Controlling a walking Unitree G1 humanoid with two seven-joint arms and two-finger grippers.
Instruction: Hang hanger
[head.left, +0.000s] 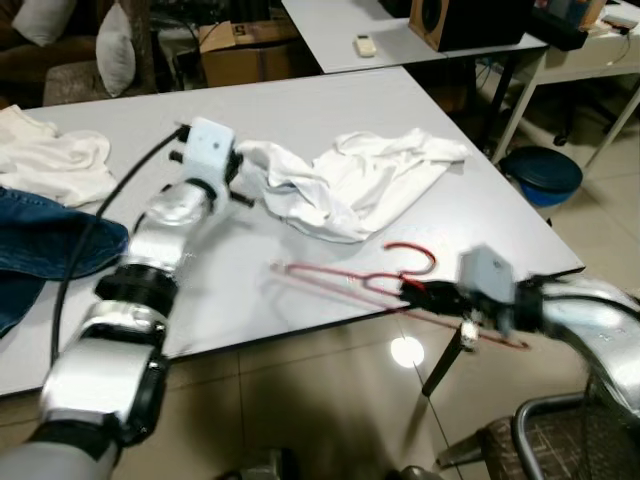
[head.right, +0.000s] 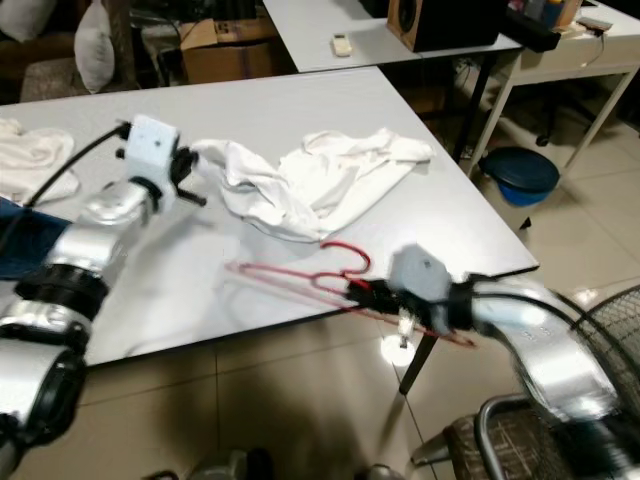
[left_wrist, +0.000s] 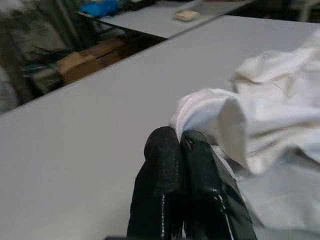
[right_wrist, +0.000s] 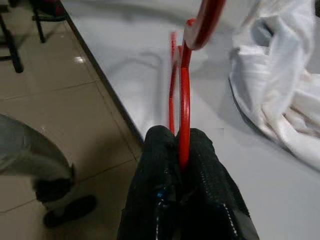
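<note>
from the head views, a red hanger (head.left: 380, 280) is held in the air over the near edge of the grey table (head.left: 330, 120), one end jutting past the edge, with the right gripper (head.left: 425, 295) clamped on it and the left gripper (head.left: 243, 175) pinching the edge of a crumpled white shirt (head.left: 360, 180). in the left wrist view the two black fingers (left_wrist: 172, 185) are pressed together with the shirt's edge pinched between their tips. in the right wrist view the fingers (right_wrist: 160, 170) are closed tight on the hanger's thin red bar, just beside the table edge.
</note>
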